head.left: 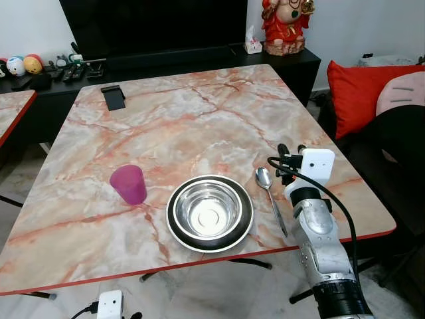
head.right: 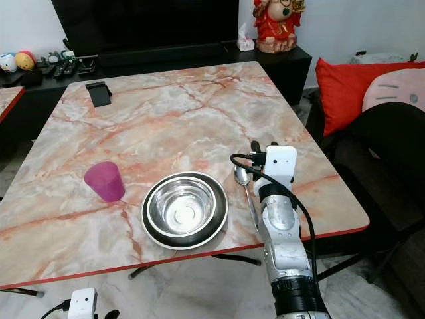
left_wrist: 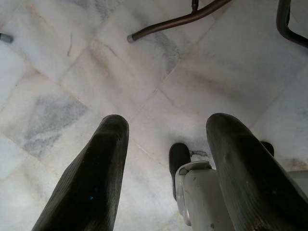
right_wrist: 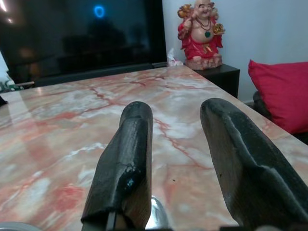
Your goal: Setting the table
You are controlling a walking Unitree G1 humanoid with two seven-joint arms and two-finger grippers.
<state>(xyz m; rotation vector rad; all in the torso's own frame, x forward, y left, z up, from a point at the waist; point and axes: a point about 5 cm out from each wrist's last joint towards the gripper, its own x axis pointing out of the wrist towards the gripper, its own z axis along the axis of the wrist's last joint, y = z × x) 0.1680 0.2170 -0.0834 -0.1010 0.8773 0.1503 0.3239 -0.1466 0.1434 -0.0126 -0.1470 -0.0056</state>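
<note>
Right gripper (right_wrist: pixel 175 159) hovered just above the spoon (head.left: pixel 268 193), its 2 fingers apart and holding nothing. Spoon lay on the marble table (head.left: pixel 199 113) just right of the steel bowl (head.left: pixel 209 212); a purple cup (head.left: pixel 128 184) stood left. Left gripper (left_wrist: pixel 168 168) hung open over the floor.

steel bowl (head.left: pixel 209 212): shiny, upright, near the counter's (head.left: pixel 199 113) front edge. spoon (head.left: pixel 271 197): metal, flat just right of the bowl, handle toward the front edge. purple cup (head.left: pixel 128 184): translucent, upright, left of the bowl.
</note>
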